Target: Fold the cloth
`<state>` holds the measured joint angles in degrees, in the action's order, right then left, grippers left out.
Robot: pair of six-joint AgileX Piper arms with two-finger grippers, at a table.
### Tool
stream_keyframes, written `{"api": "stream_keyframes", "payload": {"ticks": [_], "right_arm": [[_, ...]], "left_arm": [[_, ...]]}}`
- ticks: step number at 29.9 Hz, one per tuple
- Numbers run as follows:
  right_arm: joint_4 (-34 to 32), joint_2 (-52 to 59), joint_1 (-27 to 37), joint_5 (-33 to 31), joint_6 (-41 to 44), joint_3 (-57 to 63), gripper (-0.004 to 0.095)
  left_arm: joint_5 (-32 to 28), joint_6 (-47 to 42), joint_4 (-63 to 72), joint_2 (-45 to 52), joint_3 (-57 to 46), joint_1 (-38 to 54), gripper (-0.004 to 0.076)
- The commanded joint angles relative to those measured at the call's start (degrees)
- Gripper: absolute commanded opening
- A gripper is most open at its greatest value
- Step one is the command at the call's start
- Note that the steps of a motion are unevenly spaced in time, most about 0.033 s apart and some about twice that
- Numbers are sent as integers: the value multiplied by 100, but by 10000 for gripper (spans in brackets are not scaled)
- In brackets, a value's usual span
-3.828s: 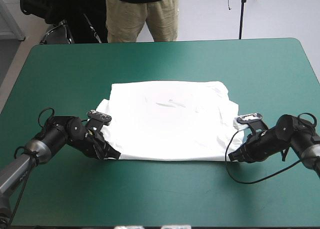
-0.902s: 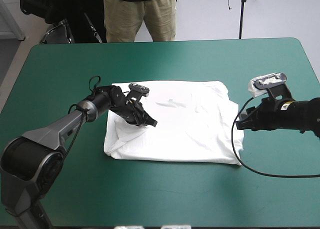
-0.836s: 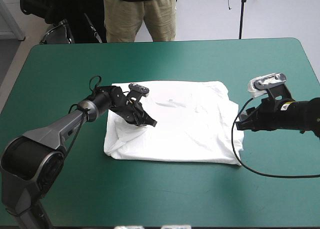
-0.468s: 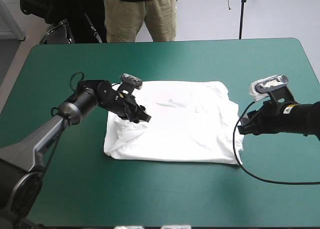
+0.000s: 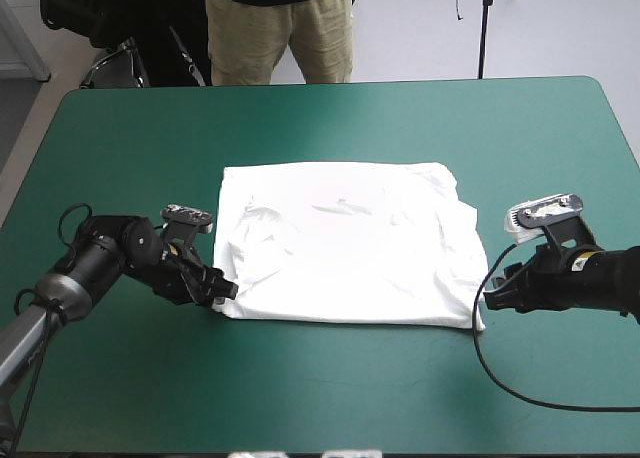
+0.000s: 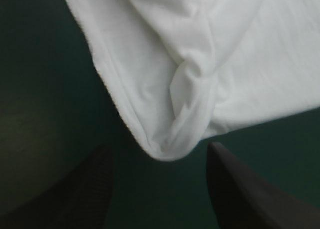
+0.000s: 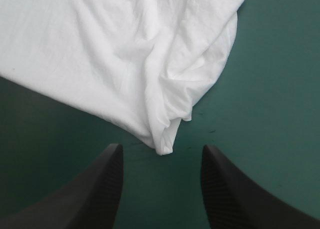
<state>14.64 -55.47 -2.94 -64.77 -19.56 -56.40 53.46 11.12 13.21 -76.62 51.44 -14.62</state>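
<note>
Both pincers are coming back to the near corners of the shirt

The white short-sleeved T-shirt (image 5: 345, 243) is lying flat in the middle of the frame on the teal-green counter (image 5: 330, 378). The black, fin-fingered left pincer (image 5: 226, 290), just before over the shirt's upper left part, is now waiting spread at the lower left corner. The black right pincer (image 5: 490, 302) is also spread, at the lower right corner. Probably the next fold is beginning from the near edge.
</note>
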Motion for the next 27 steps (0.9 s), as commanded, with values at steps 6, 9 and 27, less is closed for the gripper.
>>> {"api": "stream_keyframes", "payload": {"ticks": [6, 9, 27], "right_arm": [[211, 93, 62, 575, -24, 14, 460], [211, 93, 62, 649, -24, 95, 460], [-81, -319, 62, 211, 7, 149, 459]], "left_arm": [[-753, 53, 550, -103, -259, 146, 412], [-764, 92, 569, -414, -279, 146, 412], [-607, 244, 547, -850, -284, 146, -18]]}}
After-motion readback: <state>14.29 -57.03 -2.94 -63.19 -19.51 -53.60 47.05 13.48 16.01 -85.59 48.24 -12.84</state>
